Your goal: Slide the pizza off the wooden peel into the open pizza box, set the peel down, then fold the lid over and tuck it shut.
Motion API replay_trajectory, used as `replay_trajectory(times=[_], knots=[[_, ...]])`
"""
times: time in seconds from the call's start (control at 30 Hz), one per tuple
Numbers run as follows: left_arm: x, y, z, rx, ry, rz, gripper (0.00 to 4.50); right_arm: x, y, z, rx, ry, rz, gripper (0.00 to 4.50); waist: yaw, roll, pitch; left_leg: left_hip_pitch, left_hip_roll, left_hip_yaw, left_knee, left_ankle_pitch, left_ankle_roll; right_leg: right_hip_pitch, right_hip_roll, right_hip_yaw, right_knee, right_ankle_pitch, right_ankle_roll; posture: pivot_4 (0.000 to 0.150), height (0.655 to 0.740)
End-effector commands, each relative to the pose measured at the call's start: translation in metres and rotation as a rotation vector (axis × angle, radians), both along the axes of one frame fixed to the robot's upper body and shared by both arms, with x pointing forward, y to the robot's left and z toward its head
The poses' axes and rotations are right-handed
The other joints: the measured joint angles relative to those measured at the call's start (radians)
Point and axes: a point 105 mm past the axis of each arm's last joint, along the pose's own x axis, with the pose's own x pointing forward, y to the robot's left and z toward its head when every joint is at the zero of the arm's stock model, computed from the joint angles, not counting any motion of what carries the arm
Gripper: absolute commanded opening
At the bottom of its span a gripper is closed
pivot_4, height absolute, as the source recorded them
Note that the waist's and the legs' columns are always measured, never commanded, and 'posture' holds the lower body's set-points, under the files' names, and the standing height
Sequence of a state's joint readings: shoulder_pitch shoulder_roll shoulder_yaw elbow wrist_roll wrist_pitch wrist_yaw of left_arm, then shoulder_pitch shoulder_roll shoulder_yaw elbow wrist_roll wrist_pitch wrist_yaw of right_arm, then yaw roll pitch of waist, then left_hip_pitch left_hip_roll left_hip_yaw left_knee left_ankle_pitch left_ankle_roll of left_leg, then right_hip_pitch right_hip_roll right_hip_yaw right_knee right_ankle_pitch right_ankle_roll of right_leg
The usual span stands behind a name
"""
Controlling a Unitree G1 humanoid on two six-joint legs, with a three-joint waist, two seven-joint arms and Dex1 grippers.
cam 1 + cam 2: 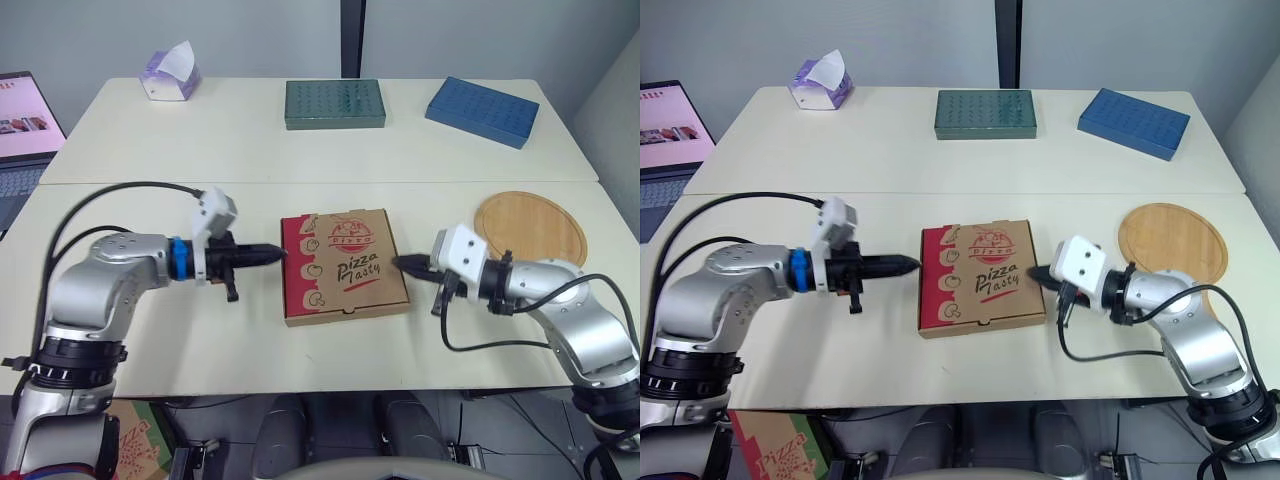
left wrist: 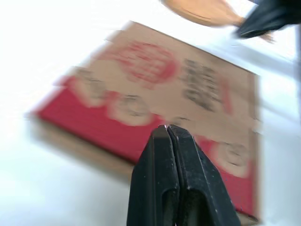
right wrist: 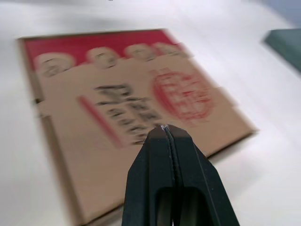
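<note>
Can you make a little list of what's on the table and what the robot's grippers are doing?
Pizza box: closed, flat on the table
Peel: empty, lying to the box's right
Left gripper: shut, tip at the box's left edge
Right gripper: shut, tip at the box's right edge
Behind: tissue box, green tray, blue tray
Far left: laptop

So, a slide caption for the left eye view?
Closed pizza box between shut left gripper and shut right gripper; wooden peel empty.
</note>
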State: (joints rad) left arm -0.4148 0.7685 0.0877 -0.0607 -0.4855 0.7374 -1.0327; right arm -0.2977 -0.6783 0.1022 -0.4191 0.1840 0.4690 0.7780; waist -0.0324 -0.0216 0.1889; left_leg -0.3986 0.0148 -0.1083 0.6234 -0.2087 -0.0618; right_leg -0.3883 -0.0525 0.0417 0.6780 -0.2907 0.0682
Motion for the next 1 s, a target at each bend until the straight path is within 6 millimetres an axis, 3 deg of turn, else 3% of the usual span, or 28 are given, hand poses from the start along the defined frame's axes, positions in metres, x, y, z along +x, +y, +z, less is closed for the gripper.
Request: replay_trajectory(times=[0.03,0.17,0.27,0.43,0.6,0.8,1.0], knots=[[0.013,0.019,-0.012,0.067,-0.031,0.141,0.0,0.023,-0.026,-0.006,-0.095,-0.064,-0.152,0.02,0.001,0.0,0.0,0.0,0.0,0.0,0.0,0.0,0.0,0.0,0.0,0.0,0.0,0.0,0.0,0.15,0.7279],[0.019,0.005,-0.04,0.085,0.0,0.158,0.0,0.025,-0.03,-0.039,-0.2,-0.005,-0.154,0.02,0.005,0.0,0.0,-0.001,-0.001,0.0,-0.001,0.0,0.0,-0.001,-0.001,0.0,-0.002,0.002,-0.003,0.15,0.7279],[0.027,-0.016,-0.047,0.067,-0.004,0.124,0.0,0.014,-0.014,-0.051,-0.191,0.047,-0.063,0.02,0.005,0.0,0.0,-0.002,-0.001,0.0,-0.001,0.0,0.0,-0.001,-0.001,0.0,-0.002,0.003,-0.004,0.15,0.7279],[0.036,-0.042,-0.047,0.051,-0.018,0.05,0.0,-0.004,0.003,-0.056,-0.167,0.101,0.033,0.02,0.003,-0.001,0.0,-0.002,-0.001,0.0,0.0,0.0,0.0,0.0,-0.001,0.0,-0.001,0.001,-0.001,0.15,0.7279],[0.037,-0.044,-0.048,0.052,-0.01,0.028,0.0,-0.006,0.0,-0.055,-0.171,0.102,0.021,0.02,-0.001,-0.001,0.0,-0.001,-0.001,0.0,0.0,0.0,0.0,0.0,-0.001,0.0,-0.001,0.001,-0.001,0.15,0.7279],[0.026,-0.027,-0.053,0.075,0.009,0.049,0.0,-0.002,-0.016,-0.048,-0.201,0.066,-0.022,0.02,0.0,-0.001,0.0,-0.001,-0.001,0.0,0.0,0.0,0.0,0.0,-0.001,0.0,-0.001,0.001,-0.001,0.15,0.7279],[0.004,0.028,-0.042,0.177,-0.02,0.115,0.0,-0.011,-0.045,-0.019,-0.136,0.025,-0.067,0.02,-0.003,0.0,0.001,-0.001,-0.001,0.0,-0.001,0.0,0.0,-0.001,-0.001,0.0,-0.001,0.001,-0.001,0.15,0.7279]])
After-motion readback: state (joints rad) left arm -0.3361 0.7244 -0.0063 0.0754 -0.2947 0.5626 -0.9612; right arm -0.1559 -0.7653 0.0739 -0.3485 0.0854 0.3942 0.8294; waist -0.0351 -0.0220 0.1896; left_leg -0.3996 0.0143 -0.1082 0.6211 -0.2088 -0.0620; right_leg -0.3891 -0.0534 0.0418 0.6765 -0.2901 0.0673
